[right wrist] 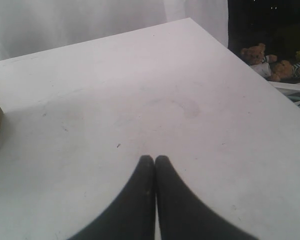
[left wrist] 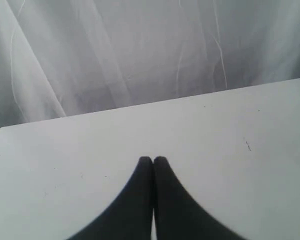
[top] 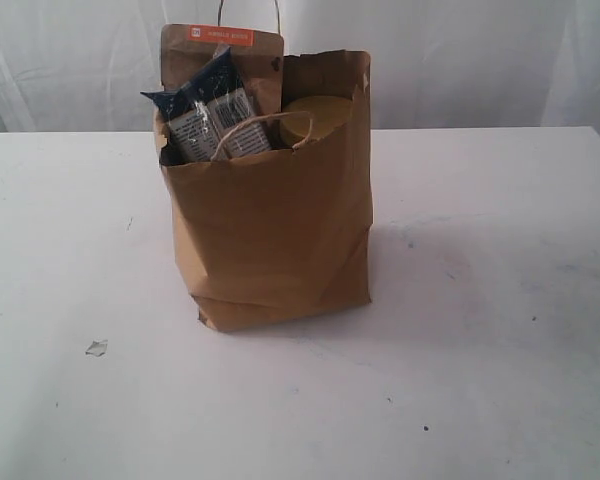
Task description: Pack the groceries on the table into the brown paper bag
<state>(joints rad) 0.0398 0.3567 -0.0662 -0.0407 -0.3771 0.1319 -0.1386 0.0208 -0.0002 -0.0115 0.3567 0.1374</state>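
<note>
one brown paper bag [top: 280, 240] stands upright near the middle of the white table [top: 500, 350]. its kraft paper is matte and creased, the rim is torn, and the base is folded flat. you can count three groceries above the rim. one brown pouch [top: 230, 60] with an orange stripe stands tall at the back left of the bag; it is flat and dull. one long dark-blue packet [top: 202, 110] leans tilted in front of the pouch, and its film is glossy and crinkled. one gold lid [top: 318, 115], round and smooth, shows to the right of the packet; the jar under it is hidden by the bag wall. what lies deeper in the bag you cannot see. two twisted cord handles [top: 255, 119] belong to the bag: one arches up at the back, one droops over the front. one small pale scrap [top: 97, 347] lies on the table, well apart from the bag.

two grippers are over bare table. the left gripper [left wrist: 153, 159] has its dark, smooth, tapered fingers pressed together, grasping nothing. the right gripper [right wrist: 154, 158] is clenched the same way, with one brown corner of the bag at the edge of its view.
</note>
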